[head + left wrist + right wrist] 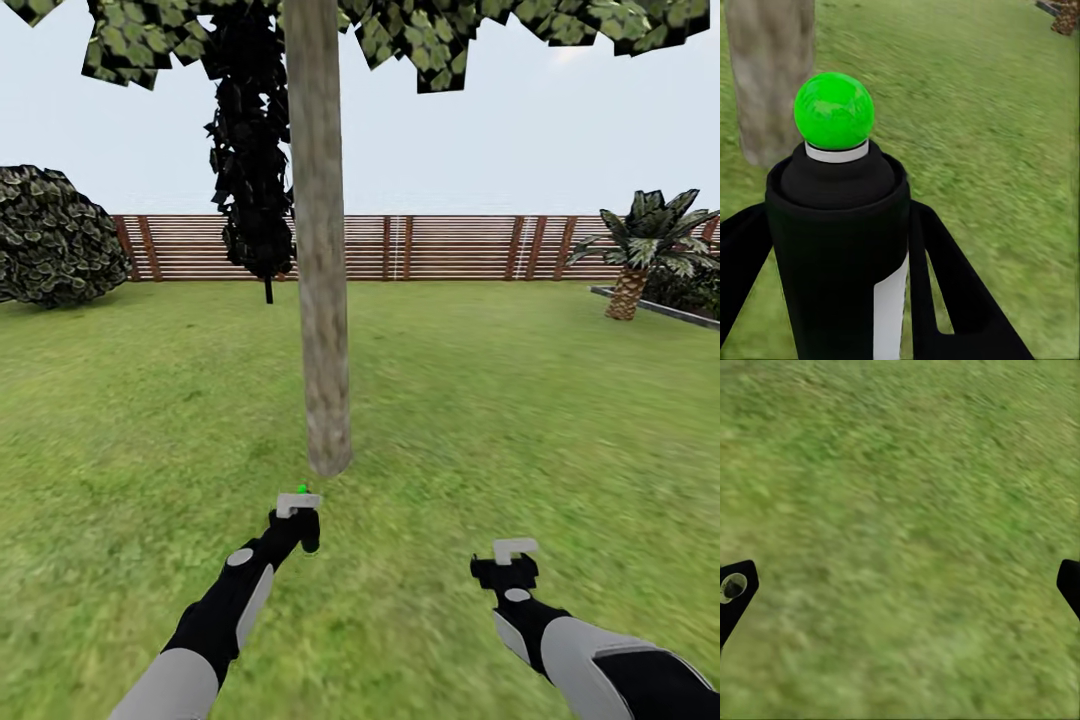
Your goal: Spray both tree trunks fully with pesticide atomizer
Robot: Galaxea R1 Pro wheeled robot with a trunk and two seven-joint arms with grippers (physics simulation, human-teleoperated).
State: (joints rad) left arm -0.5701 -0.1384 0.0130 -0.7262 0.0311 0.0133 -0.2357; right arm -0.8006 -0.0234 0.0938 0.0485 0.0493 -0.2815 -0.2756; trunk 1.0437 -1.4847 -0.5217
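My left gripper [298, 506] is shut on the pesticide atomizer [836, 247], a black cylindrical bottle with a pale stripe and a bright green ball on top [302, 489]. It is held upright just short of the base of a tree trunk [318, 250], a thick mottled grey-brown column that rises to a crown of blocky leaves. In the left wrist view the trunk [769, 75] stands close behind the bottle, with the black fingers [945, 285] on both sides of it. My right gripper [515, 551] hovers open over bare lawn, its fingertips [735, 589] wide apart.
A dark narrow conifer [250, 180] stands behind the trunk. A round bush [50, 235] is at far left, a short palm [640, 250] and a raised bed edge [660, 305] at far right. A brown slat fence [450, 247] closes the lawn's far side.
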